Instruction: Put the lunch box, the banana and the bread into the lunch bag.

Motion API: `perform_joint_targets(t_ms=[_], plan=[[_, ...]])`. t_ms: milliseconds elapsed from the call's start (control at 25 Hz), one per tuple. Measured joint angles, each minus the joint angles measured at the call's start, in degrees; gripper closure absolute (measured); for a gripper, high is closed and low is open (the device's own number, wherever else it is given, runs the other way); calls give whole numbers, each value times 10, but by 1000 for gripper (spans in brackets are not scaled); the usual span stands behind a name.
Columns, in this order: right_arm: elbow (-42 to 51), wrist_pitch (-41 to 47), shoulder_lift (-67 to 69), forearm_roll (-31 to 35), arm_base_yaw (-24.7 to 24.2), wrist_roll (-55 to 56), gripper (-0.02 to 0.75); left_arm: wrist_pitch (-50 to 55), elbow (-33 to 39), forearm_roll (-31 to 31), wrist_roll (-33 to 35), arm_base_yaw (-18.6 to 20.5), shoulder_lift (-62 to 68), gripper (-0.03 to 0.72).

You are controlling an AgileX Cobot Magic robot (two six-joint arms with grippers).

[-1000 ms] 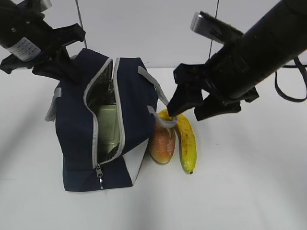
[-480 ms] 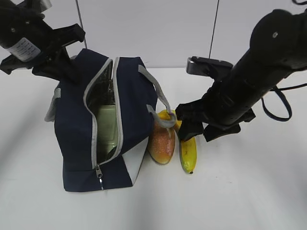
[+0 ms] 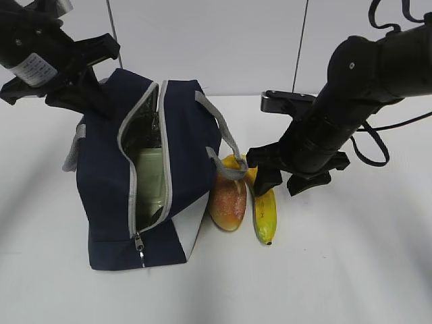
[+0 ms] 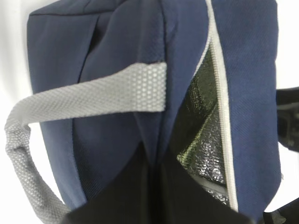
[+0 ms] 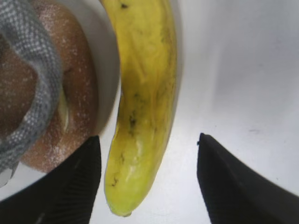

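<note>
Currently the open right gripper (image 5: 148, 175) is straddled over the banana (image 5: 140, 107); it should be lowered squarely, clear of the bread (image 5: 70, 93), before closing. The bag (image 3: 185, 128) is pinched by the shut left gripper (image 3: 77, 84).

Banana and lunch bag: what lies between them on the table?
The bread lies between the banana and the lunch bag, under the bag's grey handle, seen in the exterior view.

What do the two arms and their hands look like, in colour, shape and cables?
Both arms are matte black. The left arm carries a white label. The right arm is thick and round, with black cables looping beside it. The right hand has two black, finely ribbed fingers.
</note>
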Motion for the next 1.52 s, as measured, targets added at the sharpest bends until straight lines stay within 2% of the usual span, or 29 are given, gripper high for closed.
perform_joint_targets(t_ms=[800, 880, 1080, 1200, 1320, 1520], plan=[[-103, 26, 111, -4, -6, 0, 262, 0, 0, 0, 0, 0, 0, 691], [-103, 29, 114, -4, -6, 0, 288, 0, 0, 0, 0, 0, 0, 691], [-111, 30, 114, -4, -6, 0, 439, 0, 0, 0, 0, 0, 0, 691], [-114, 37, 114, -5, -6, 0, 449, 0, 0, 0, 0, 0, 0, 691], [-131, 72, 114, -35, -6, 5, 449, 0, 0, 0, 0, 0, 0, 691], [-179, 132, 107, -164, -6, 77, 449, 0, 0, 0, 0, 0, 0, 691]])
